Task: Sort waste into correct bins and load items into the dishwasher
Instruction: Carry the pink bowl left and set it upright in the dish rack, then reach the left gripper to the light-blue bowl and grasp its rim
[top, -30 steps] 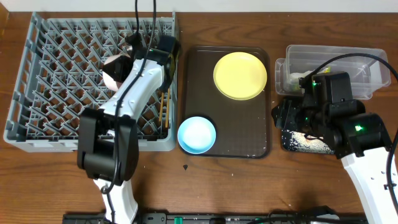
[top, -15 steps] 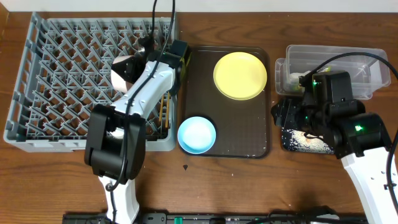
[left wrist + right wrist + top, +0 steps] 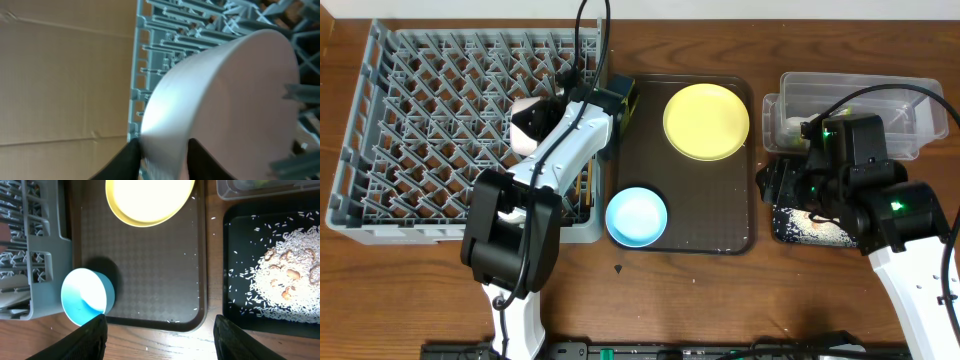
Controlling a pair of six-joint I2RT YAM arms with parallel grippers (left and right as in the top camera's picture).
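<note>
My left gripper [image 3: 548, 112] is opening around the rim of a white bowl [image 3: 527, 126] tilted over the right side of the grey dish rack [image 3: 420, 140]. In the left wrist view the bowl [image 3: 225, 100] fills the frame, with my gripper's fingers parted at its edge. Chopsticks [image 3: 585, 182] lie in the rack's right edge. A yellow plate [image 3: 706, 121] and a light blue bowl [image 3: 636, 216] sit on the brown tray [image 3: 720, 235]. My right gripper [image 3: 165, 342] is open and empty above the brown tray's front right corner.
A black tray [image 3: 782, 232] holds beige rice-like scraps [image 3: 290, 275]. Behind it stands the clear tub [image 3: 880, 100] with a pale wrapper [image 3: 792, 127] inside. Loose grains dot the brown tray [image 3: 150, 280]. The rack's wall [image 3: 30, 245] borders the tray's left side.
My left gripper has carried the white bowl to the right across the rack, toward its right edge. The right arm has not moved.
</note>
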